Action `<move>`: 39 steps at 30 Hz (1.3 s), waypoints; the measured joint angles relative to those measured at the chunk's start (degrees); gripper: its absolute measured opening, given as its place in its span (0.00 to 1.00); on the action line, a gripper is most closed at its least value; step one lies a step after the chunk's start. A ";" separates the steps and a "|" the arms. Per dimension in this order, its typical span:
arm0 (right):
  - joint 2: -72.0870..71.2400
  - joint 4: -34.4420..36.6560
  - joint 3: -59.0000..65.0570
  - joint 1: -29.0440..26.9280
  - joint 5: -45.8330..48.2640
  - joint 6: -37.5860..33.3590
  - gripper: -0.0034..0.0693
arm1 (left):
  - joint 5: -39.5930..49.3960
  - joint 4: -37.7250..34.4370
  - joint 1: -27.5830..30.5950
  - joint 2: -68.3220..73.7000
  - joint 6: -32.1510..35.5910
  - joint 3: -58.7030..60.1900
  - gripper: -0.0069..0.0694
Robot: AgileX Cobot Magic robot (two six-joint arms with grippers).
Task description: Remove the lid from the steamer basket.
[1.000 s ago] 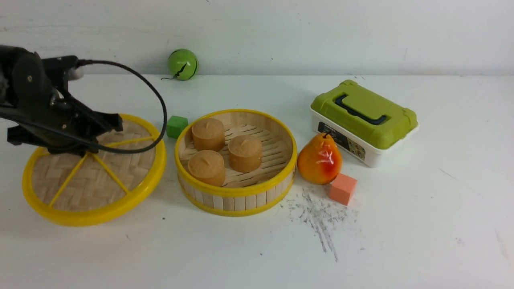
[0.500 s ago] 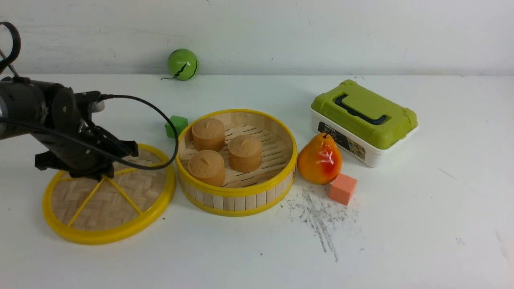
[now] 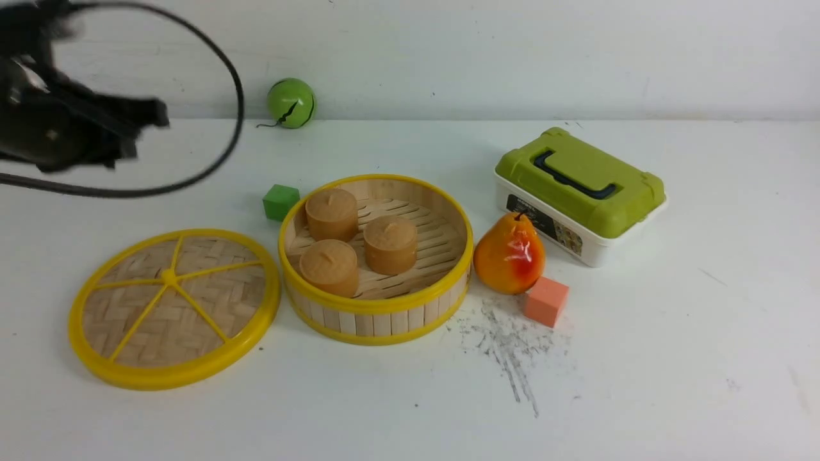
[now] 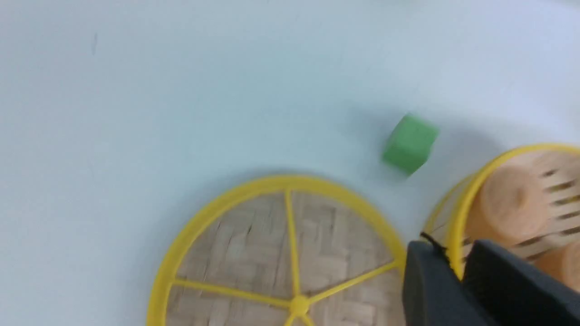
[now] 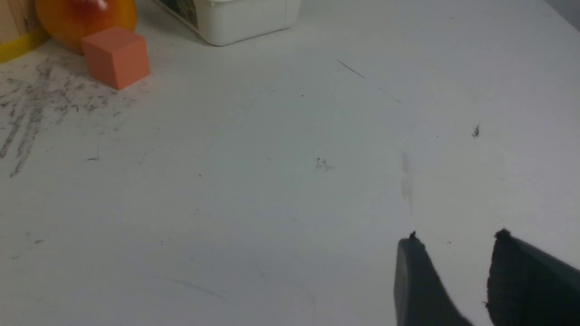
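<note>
The lid (image 3: 173, 307), a woven disc with yellow rim and spokes, lies flat on the table just left of the steamer basket (image 3: 378, 304). The basket is uncovered and holds three tan buns (image 3: 359, 246). My left gripper (image 3: 144, 125) is blurred, high above the table's far left, well clear of the lid. In the left wrist view the lid (image 4: 281, 253) and the basket (image 4: 457, 226) lie below the left gripper (image 4: 448, 246), whose jaws stand narrowly apart with nothing between them. My right gripper (image 5: 455, 237) is open over bare table.
A green cube (image 3: 280, 201) sits behind the gap between lid and basket. A green ball (image 3: 291, 102) rests by the back wall. A pear (image 3: 510, 254), an orange cube (image 3: 546, 301) and a green-topped white box (image 3: 580, 192) stand right of the basket.
My left gripper lowered the lid onto the table beside the basket, let go of it and rose up and to the left. The lid now lies flat.
</note>
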 joint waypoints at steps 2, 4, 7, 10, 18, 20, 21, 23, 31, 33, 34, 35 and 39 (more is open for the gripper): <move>0.00 0.00 0.00 0.00 0.00 0.00 0.38 | -0.13 -1.39 0.00 -6.67 2.21 0.00 0.10; 0.00 0.00 0.00 0.00 0.00 0.00 0.38 | -0.06 -2.89 0.00 -13.26 4.65 0.23 0.07; 0.00 0.00 0.00 0.00 0.00 0.00 0.38 | 0.33 -5.35 0.00 -21.41 7.36 2.69 0.07; 0.00 0.00 0.00 0.00 0.00 0.00 0.38 | 0.75 -8.10 0.00 -29.06 9.44 8.77 0.07; 0.00 0.00 0.00 0.00 0.00 0.00 0.38 | 2.30 -13.93 0.00 -47.07 14.93 27.02 0.07; 0.00 0.00 0.00 0.00 0.00 0.00 0.38 | 4.84 -14.54 0.00 -51.51 15.43 29.06 0.07; 0.00 0.00 0.00 0.00 0.00 0.00 0.38 | 6.24 -14.61 0.00 -53.39 15.55 29.72 0.07; 0.00 0.00 0.00 0.00 0.00 0.00 0.38 | 8.84 -14.60 0.00 -55.58 15.66 30.51 0.07; 0.00 0.00 0.00 0.00 0.00 0.00 0.38 | 20.33 -14.60 0.00 -59.55 15.71 31.54 0.07; 0.00 0.00 0.00 0.00 0.00 0.00 0.38 | 21.76 -14.60 0.00 -59.55 15.71 31.54 0.07; 0.00 0.00 0.00 0.00 0.00 0.00 0.38 | 22.95 -14.60 0.00 -59.55 15.71 31.54 0.07; 0.00 0.00 0.00 0.00 0.00 0.00 0.38 | 23.44 -14.46 0.00 -59.55 15.71 31.54 0.07; 0.00 0.00 0.00 0.00 0.00 0.00 0.38 | 19.88 -11.78 0.00 -62.02 15.71 33.78 0.07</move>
